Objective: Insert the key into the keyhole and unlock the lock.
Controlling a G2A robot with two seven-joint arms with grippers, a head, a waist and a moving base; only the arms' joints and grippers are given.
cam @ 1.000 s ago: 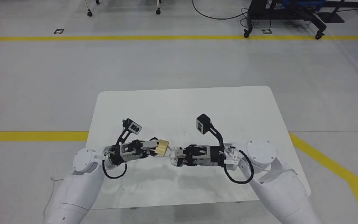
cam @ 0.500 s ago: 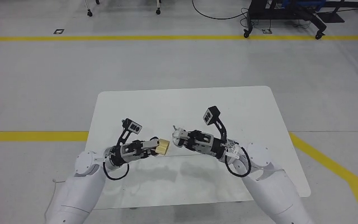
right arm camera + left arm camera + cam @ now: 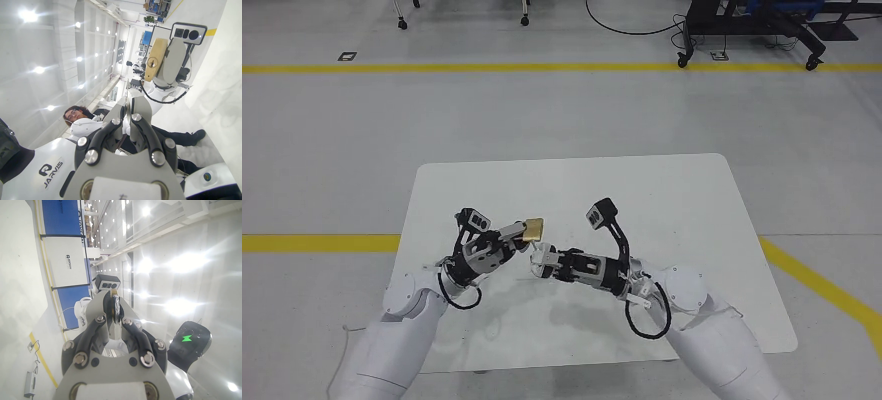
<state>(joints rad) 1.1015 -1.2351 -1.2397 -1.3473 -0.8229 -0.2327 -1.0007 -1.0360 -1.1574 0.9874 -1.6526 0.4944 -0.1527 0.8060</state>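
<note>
The right gripper is shut tight on the key, a thin blade seen edge-on between its fingers and poking out past their tips. In the top view it sits just on the near side of the lock, close to it but apart, so the key is not in the keyhole. The left gripper is clamped just as firmly on the lock, a brass padlock held above the table, left of centre. The lock's keyhole face is turned toward the right gripper.

Both arms have re-posed. A second ago the two grippers lay almost end to end over the middle of the table, with the key tip close to the lock's right side. Half a second ago the right gripper had pulled away and swung farther back, while the lock stayed where it was. Now the left gripper has carried the lock farther from the near edge and angled it far-right. The right gripper has come back left and nearer, approaching from below the lock.

This looks like a realignment rather than progress. Insertion has not begun, and the blade probably still has to be lined up with the slot before it is pushed in.
</note>
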